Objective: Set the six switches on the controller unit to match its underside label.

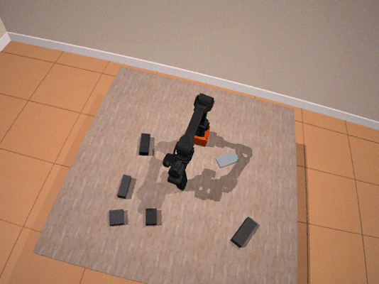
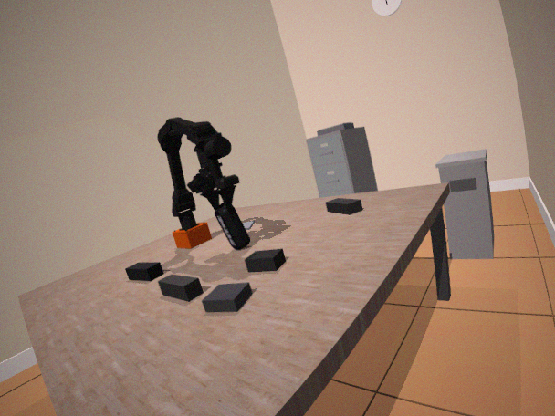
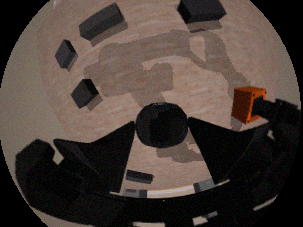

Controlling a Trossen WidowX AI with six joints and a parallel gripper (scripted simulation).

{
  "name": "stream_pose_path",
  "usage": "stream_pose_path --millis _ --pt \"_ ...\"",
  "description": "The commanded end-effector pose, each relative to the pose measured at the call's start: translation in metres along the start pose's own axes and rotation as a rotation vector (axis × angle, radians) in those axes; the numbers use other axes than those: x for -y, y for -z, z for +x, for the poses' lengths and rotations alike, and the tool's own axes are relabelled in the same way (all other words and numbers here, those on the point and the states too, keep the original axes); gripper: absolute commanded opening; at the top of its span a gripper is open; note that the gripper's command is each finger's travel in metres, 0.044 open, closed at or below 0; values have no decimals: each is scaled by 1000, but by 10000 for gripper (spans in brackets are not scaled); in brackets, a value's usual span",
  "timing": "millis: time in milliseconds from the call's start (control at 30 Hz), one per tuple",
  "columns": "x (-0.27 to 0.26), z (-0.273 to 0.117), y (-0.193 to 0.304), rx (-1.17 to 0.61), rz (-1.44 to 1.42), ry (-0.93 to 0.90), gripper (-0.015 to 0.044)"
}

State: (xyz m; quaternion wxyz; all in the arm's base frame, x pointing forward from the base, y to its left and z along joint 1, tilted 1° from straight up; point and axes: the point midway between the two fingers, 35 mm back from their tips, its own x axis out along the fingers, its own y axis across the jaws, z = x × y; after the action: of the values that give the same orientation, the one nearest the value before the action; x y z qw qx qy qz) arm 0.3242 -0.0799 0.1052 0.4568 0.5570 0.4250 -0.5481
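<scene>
The dark grey controller unit (image 2: 233,228) (image 3: 161,128) hangs tilted above the bench (image 1: 182,257) (image 2: 114,347), held near its upper end. In the exterior view, its long side facing left carries a row of pale marks, too small to read. The wrist view shows mainly its rounded dark end; the label squares and switch settings cannot be read. My gripper (image 2: 222,206) (image 3: 161,123) is shut on the unit, a finger on either side. In the top view the arm partly hides the unit.
Dark blocks (image 1: 144,144) (image 1: 124,186) (image 1: 116,217) (image 1: 151,216) lie left of the arm in the top view; another (image 1: 245,232) (image 2: 344,206) lies at its front right. A pale flat plate (image 1: 227,159) lies right of the orange arm base (image 1: 202,140) (image 2: 192,236) (image 3: 243,106).
</scene>
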Motion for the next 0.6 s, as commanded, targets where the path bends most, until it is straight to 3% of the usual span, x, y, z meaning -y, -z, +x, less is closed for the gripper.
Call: stream_pose_path --millis 0,567 --pt "3 4 -5 7 -4 11 338" --pt "3 6 -18 9 -4 11 338"
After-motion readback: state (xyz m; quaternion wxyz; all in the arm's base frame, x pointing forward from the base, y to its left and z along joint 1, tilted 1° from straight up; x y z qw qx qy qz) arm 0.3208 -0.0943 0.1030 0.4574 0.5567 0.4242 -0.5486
